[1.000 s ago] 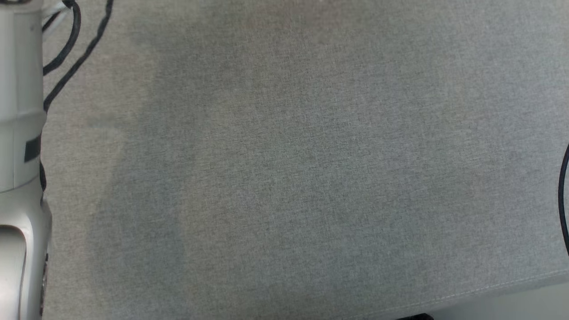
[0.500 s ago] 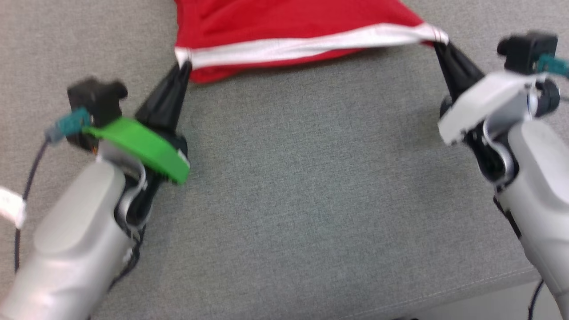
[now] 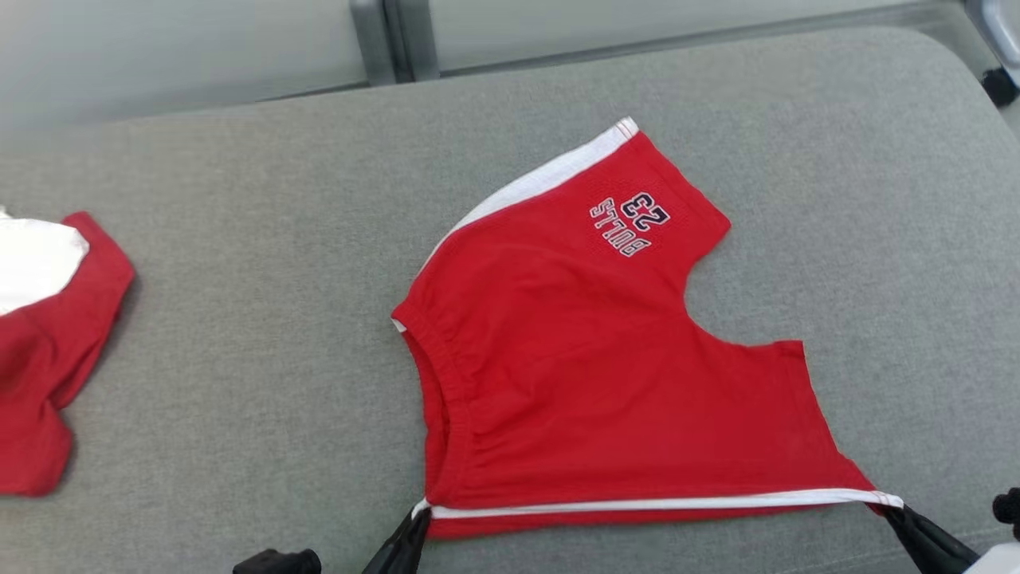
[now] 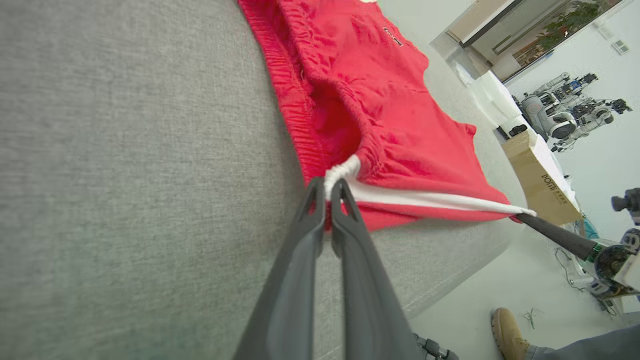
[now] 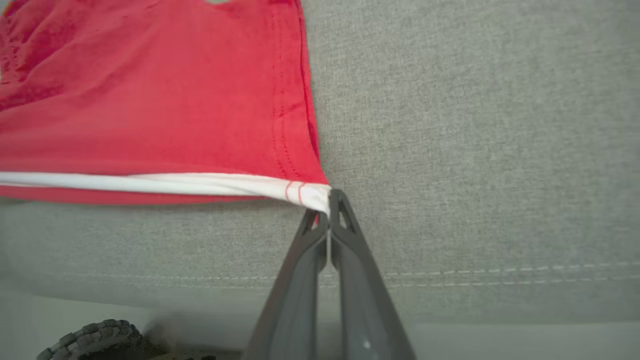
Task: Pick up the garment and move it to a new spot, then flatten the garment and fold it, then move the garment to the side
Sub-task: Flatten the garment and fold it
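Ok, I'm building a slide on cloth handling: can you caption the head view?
Left gripper and right gripper pinch the white-striped near edge of the red shorts on the grey cushion.

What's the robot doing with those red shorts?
It holds the red shorts spread on the grey cushion. The left gripper and the right gripper are each shut on one end of the white stripe along the near edge, stretched taut. Not folded yet. Another red garment lies at the left.
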You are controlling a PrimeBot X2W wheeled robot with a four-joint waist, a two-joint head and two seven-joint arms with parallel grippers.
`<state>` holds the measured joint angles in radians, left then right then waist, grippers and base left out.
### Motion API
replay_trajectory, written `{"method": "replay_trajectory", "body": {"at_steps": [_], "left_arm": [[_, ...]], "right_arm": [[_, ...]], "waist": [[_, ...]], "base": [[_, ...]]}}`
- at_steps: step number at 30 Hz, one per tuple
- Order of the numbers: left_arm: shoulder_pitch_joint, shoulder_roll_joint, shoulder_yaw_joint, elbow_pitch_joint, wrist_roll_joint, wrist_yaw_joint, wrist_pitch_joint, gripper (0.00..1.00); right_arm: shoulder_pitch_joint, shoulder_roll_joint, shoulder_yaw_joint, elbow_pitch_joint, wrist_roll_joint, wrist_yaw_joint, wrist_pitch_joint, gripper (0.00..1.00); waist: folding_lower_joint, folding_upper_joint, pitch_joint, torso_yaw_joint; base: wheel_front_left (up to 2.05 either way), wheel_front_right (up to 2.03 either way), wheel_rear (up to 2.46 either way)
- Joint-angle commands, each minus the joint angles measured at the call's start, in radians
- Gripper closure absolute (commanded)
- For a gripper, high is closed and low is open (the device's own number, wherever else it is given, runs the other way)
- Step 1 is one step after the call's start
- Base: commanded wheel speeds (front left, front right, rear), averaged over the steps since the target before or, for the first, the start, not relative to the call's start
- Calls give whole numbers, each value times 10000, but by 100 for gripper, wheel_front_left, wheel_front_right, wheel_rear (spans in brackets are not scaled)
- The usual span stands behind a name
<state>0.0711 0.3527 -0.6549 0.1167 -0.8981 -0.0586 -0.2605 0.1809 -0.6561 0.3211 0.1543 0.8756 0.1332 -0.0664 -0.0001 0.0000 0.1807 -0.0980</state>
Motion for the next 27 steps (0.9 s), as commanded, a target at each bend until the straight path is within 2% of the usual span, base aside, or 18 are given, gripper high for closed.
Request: {"method": "replay_trajectory", "body": {"at_steps": [1,4,7,13,16,20,27], "left_arm": [[206,50,178,-114,115,143,-64,100],[258,-12,-8,-415,176,96,79,100],[-261,-123,42,-852,-148,78,474,100],[-2200,-615,419,-1142,-697,231,1553,100],[-3434,-845,490,-601,-563,169,1938,100],[-4639,-1444,548,578,-752,75,2154,100],[-5979,-2240,523,2234,-1002,-311,2110,100]], "right_arm": [[158,-152,-423,-204,83,-45,55,100],[183,16,-955,-699,-222,-44,414,100],[-619,214,-1119,-985,-457,-34,1020,100],[-3537,452,-1014,-560,-830,-33,2397,100],[-5124,595,-811,164,-900,-33,2992,100],[-6922,765,-629,1408,-1057,-31,3452,100],[-8956,1270,-141,3254,-1305,-30,3380,100]], "waist": [[1,0,-840,767],[1,0,-874,863],[1,0,-661,1016],[1,0,777,1692],[1,0,1486,2114],[1,0,2025,2485],[1,0,2363,2807]], "base": [[0,0,0],[0,0,0],[0,0,0],[0,0,0],[0,0,0],[0,0,0],[0,0,0]]}}
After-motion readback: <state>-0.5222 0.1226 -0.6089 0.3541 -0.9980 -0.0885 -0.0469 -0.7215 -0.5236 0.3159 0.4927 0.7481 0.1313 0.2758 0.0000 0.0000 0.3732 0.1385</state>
